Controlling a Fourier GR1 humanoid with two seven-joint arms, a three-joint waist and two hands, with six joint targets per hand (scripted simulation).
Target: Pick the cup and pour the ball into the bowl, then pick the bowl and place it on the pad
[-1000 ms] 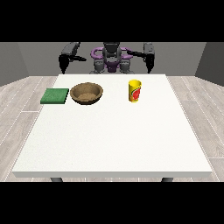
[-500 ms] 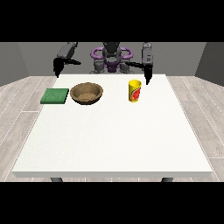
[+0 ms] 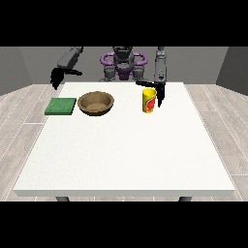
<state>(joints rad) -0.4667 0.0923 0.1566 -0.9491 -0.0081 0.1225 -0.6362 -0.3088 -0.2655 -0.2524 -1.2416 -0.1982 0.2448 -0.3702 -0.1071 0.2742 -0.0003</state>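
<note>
A yellow cup with a red mark stands upright on the white table, right of centre at the far side. A brown bowl sits to its left, and a green pad lies left of the bowl. The hand at the view's right hangs just right of the cup, fingers pointing down and straight, thumb stretched over the cup's rim. The hand at the view's left hovers above the table's far left corner, beyond the pad, fingers relaxed. No ball shows; the cup's inside is hidden.
The robot's torso stands behind the table's far edge. The near half of the table holds only bare white surface. Wooden floor surrounds the table.
The hand at the view's right has come down and forward from behind the table's far edge to beside the cup. The hand at the view's left has swung outward and lower, toward the table's left corner.
</note>
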